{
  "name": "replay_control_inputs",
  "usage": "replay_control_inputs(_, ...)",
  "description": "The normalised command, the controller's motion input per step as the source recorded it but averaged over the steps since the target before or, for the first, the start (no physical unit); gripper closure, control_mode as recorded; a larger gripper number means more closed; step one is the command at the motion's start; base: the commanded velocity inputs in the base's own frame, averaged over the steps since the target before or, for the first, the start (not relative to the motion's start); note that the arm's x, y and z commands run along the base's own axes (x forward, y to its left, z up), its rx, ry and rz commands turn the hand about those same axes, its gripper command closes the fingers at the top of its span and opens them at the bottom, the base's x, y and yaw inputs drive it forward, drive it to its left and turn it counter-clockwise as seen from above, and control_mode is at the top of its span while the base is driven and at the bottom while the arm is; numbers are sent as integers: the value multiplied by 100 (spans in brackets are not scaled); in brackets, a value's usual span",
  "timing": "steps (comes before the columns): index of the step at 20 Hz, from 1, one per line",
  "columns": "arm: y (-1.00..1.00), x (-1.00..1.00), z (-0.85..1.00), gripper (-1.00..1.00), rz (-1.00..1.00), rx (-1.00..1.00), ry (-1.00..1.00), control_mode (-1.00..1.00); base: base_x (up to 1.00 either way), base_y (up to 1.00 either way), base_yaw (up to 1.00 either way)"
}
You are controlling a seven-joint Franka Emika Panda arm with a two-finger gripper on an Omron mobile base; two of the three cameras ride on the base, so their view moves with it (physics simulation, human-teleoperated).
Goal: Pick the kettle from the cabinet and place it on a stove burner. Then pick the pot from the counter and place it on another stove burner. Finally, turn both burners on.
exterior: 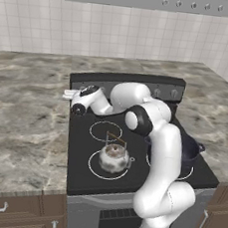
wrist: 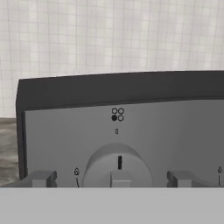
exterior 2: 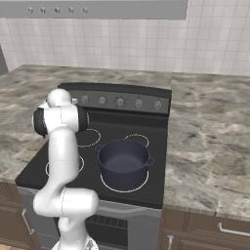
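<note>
The kettle is seen standing upright on the front left burner of the black stove, its thin brown handle arched above it. The pot is set on the front right burner, lidless, with its loop handles at the sides; in the left base view it is partly hidden behind the white arm. Both vessels are kept well apart from each other on the glass top. The mottled stone counter is seen on either side of the stove.

The arm is bent over toward the left end of the stove's back panel. In the hand view, the claw is held spread wide, with its two fingertips placed on either side of a round control knob; nothing is pinched. The knob's pointer mark is shown upright, beneath a four-circle burner symbol. The fingertips are not touching the knob.
</note>
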Motion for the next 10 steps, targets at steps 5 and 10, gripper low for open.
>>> replay_control_inputs(5,-4,6,-3,-100,1,0,0,-100,0,0,0)
replay_control_inputs(10,0,9,-3,100,2,0,0,-100,0,0,0)
